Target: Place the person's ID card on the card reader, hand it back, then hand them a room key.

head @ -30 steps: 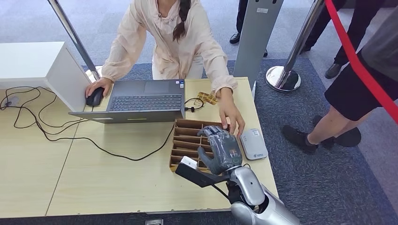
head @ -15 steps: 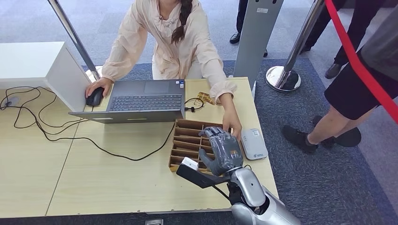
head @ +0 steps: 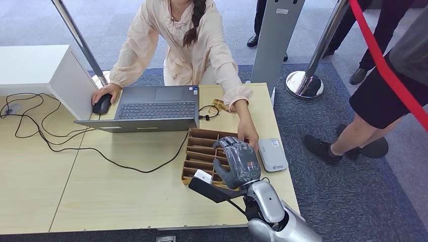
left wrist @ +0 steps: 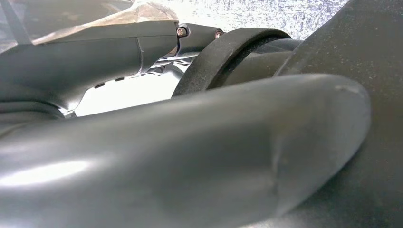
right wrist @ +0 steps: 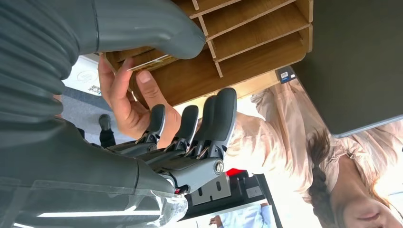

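Wooden slots of the card tray [head: 199, 146] sit just in front of the laptop [head: 151, 108] on the desk [head: 101, 196], and from the head view we see our right hand [head: 238, 161] hovering over the tray's near right corner, palm down, fingers [head: 228, 144] lightly curled and apart. We judge it is held still above the tray to take the card the person holds out. The person's hand [head: 248, 132] reaches across from the far side to the same corner, touching or almost touching our fingers. The card reader [head: 272, 154] lies just beside the tray on the right with nothing on it that we can make out. A black cable [head: 101, 151] trails over the desk, and a red rope [head: 388, 70] on posts fences off bystanders to the right.

From the left wrist view, we cannot tell how that hand's fingers lie; grey casing sits close against the lens.

From the right wrist view, our fingers [right wrist: 209, 123] are spread with nothing between them, while the person's hand [right wrist: 126, 102] pinches a card [right wrist: 147, 62] at the tray's [right wrist: 247, 33] edge. Whether it is the ID card or a room key we cannot tell. Their hand holds the card out to ours.
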Available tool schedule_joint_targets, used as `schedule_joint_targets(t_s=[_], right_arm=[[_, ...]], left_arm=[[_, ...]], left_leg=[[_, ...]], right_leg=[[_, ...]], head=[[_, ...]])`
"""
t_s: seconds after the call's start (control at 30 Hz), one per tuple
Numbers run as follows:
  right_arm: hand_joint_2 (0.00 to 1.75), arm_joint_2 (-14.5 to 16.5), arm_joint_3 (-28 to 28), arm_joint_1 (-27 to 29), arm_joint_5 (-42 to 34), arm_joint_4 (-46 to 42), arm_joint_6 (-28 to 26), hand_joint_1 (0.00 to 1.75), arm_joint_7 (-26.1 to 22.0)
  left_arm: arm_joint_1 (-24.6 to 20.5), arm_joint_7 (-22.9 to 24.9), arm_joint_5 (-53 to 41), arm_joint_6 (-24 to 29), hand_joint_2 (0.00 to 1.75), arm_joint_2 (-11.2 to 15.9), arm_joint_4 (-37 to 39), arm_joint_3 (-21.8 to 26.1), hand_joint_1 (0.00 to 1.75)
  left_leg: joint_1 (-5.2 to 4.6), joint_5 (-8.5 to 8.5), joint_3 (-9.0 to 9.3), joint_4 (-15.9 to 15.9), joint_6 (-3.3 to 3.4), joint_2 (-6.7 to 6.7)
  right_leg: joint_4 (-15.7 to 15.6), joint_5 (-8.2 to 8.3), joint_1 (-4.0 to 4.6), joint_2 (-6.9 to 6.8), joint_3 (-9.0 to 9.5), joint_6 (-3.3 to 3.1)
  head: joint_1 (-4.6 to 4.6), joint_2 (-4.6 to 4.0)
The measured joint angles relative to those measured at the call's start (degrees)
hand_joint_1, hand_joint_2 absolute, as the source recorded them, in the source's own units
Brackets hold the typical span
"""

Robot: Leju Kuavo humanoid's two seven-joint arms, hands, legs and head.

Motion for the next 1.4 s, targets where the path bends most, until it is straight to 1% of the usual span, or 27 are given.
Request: schedule_joint_targets(t_s=[0.13, 0.23, 0.83, 1.4], right_arm=[[1.75, 0.0, 0.0, 0.0, 0.0, 0.0, 0.0, 1.05, 0.0], [1.75, 0.0, 0.0, 0.0, 0.0, 0.0, 0.0, 1.06, 0.0], [1.75, 2.1, 0.5, -0.3, 1.3, 3.2, -1.1, 0.86, -0.7], [1.75, 3.7, 0.8, -0.4, 0.5, 6.2, -2.2, 0.83, -1.0]], left_arm=[[0.0, 0.0, 0.0, 0.0, 0.00, 0.0, 0.0, 0.0, 0.00], [0.0, 0.0, 0.0, 0.0, 0.00, 0.0, 0.0, 0.0, 0.00], [0.0, -0.1, 0.0, -0.1, 0.00, 0.0, 0.0, 0.0, 0.00], [0.0, 0.0, 0.0, -0.1, 0.00, 0.0, 0.0, 0.0, 0.00]], left_leg=[[0.00, 0.00, 0.00, 0.0, 0.00, 0.00], [0.00, 0.00, 0.00, 0.0, 0.00, 0.00], [0.00, 0.00, -0.01, 0.0, 0.00, 0.00], [0.00, 0.00, 0.00, 0.0, 0.00, 0.00]], right_leg=[[0.0, 0.00, 0.00, 0.00, 0.00, 0.00], [0.0, 0.00, 0.00, 0.00, 0.00, 0.00], [0.0, 0.00, 0.00, 0.00, 0.00, 0.00], [0.0, 0.00, 0.00, 0.00, 0.00, 0.00]], head=[[0.01, 0.00], [0.01, 0.00], [-0.01, 0.00], [0.00, 0.00]])
